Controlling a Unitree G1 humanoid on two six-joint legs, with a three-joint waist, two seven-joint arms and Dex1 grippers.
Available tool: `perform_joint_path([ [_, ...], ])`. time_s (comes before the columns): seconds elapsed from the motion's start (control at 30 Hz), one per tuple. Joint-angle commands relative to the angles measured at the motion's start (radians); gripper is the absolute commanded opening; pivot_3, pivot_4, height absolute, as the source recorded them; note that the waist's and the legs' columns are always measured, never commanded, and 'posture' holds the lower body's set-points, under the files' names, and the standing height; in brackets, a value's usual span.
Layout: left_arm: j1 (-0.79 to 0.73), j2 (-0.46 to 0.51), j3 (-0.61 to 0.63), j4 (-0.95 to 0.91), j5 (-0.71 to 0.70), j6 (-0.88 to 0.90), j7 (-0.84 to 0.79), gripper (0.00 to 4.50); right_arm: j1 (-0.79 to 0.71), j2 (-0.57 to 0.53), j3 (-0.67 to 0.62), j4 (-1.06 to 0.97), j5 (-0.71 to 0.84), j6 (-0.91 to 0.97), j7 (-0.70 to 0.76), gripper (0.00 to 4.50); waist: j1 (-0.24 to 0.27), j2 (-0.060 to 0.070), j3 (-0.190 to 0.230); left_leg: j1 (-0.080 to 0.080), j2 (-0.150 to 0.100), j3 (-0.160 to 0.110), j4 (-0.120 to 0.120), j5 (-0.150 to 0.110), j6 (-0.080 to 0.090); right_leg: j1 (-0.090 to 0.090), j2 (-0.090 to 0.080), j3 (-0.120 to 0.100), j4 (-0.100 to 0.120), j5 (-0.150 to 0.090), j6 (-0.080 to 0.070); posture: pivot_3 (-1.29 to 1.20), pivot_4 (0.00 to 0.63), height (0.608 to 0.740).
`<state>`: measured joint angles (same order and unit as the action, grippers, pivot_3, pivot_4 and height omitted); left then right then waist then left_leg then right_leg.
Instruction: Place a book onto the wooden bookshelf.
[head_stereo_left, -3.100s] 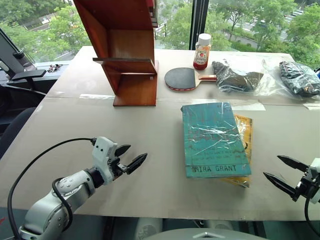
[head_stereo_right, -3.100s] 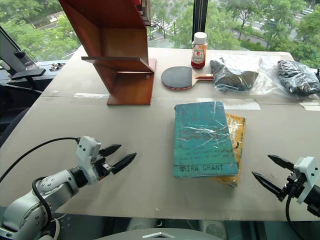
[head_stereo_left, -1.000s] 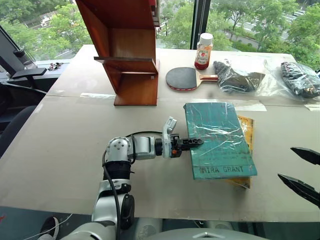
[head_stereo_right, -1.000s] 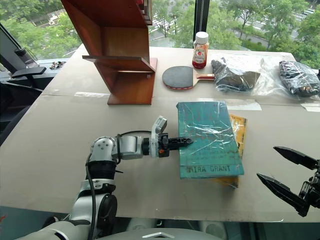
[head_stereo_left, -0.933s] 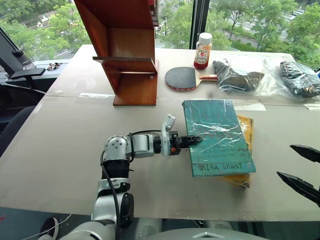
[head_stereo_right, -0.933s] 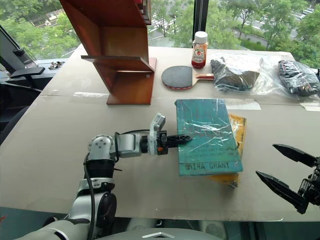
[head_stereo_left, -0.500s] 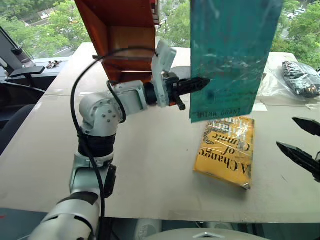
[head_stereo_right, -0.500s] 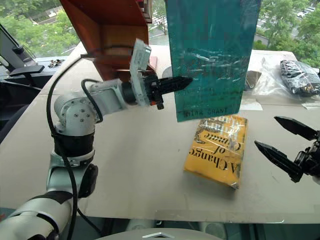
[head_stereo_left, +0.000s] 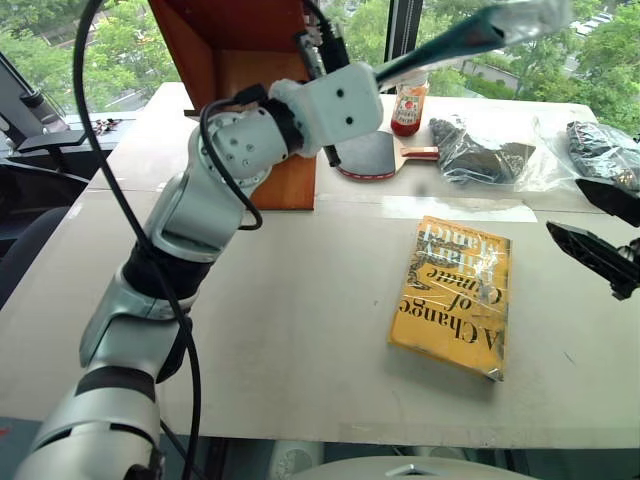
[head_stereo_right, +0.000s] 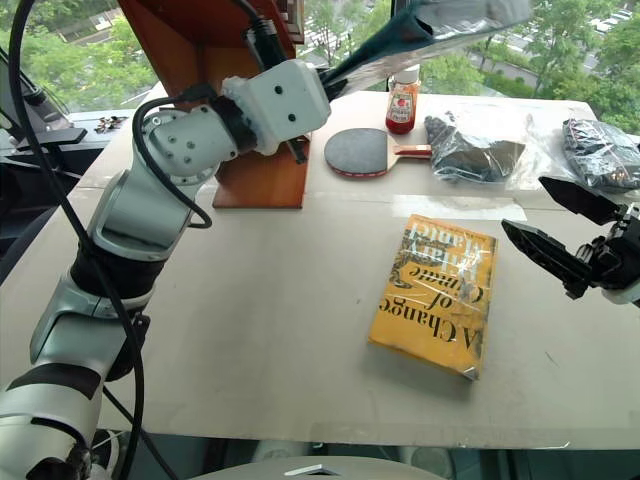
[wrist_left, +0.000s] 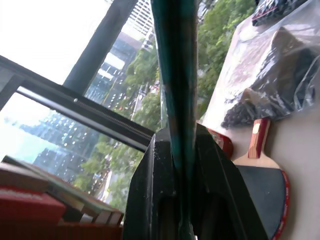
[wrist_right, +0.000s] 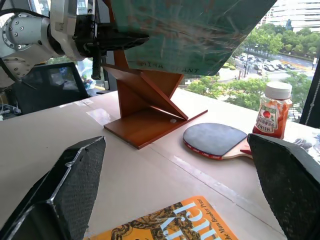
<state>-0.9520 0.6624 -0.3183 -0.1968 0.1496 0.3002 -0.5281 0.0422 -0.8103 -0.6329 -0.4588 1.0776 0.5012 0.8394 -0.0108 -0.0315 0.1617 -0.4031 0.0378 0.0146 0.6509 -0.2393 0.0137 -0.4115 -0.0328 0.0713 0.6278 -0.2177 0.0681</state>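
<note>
Your left arm is raised, its tool (wrist_right: 120, 40) clamped on the glossy, plastic-wrapped teal book (wrist_right: 190, 30), held aloft beside the reddish wooden bookshelf (wrist_right: 150, 107). Your right tool (head_stereo_right: 560, 235) hovers spread wide over the desk (head_stereo_left: 300, 330).

Yellow book (head_stereo_left: 455, 293) lying flat on my bench (head_stereo_left: 300, 330); further back there's a ketchup bottle (head_stereo_left: 404, 108), a black paddle (head_stereo_left: 368, 156), and two bagged dark bundles (head_stereo_left: 478, 150).
</note>
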Motion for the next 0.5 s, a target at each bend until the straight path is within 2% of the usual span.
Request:
perform_joint_path([
  [0.03, 0.049, 0.018, 0.085, -0.095, 0.154, 0.150, 0.098, 0.03, -0.086, -0.017, 0.030, 0.047, -0.005, -0.003, 0.014, 4.50, -0.005, 0.000, 0.000, 0.000, 0.000, 0.000, 0.000, 0.000, 0.000, 0.000, 0.000, 0.000, 0.000, 0.000, 0.000, 0.00, 0.150, 0.740],
  [0.27, 0.110, 0.086, 0.044, -0.192, 0.394, 0.320, 0.050, 0.03, -0.233, -0.015, 0.106, 0.132, -0.016, 0.010, 0.047, 4.50, 0.000, 0.000, 0.001, 0.000, 0.000, -0.001, 0.000, 0.000, 0.000, 0.000, 0.001, 0.000, 0.001, 0.000, 0.000, 0.00, 0.150, 0.740],
  [0.33, 0.106, 0.106, 0.004, -0.196, 0.505, 0.366, 0.027, 0.03, -0.258, -0.010, 0.120, 0.142, -0.015, 0.016, 0.054, 4.50, 0.002, -0.001, 0.001, 0.000, 0.000, -0.001, 0.000, 0.000, 0.000, 0.000, 0.001, -0.001, 0.001, 0.000, 0.000, 0.00, 0.150, 0.740],
  [0.5, 0.095, 0.083, -0.031, -0.194, 0.622, 0.447, -0.042, 0.03, -0.298, -0.001, 0.125, 0.159, -0.003, 0.033, 0.042, 4.50, 0.002, -0.001, 0.001, -0.001, 0.000, -0.001, 0.001, 0.000, 0.000, -0.001, 0.001, -0.001, 0.001, 0.000, 0.000, 0.00, 0.150, 0.740],
])
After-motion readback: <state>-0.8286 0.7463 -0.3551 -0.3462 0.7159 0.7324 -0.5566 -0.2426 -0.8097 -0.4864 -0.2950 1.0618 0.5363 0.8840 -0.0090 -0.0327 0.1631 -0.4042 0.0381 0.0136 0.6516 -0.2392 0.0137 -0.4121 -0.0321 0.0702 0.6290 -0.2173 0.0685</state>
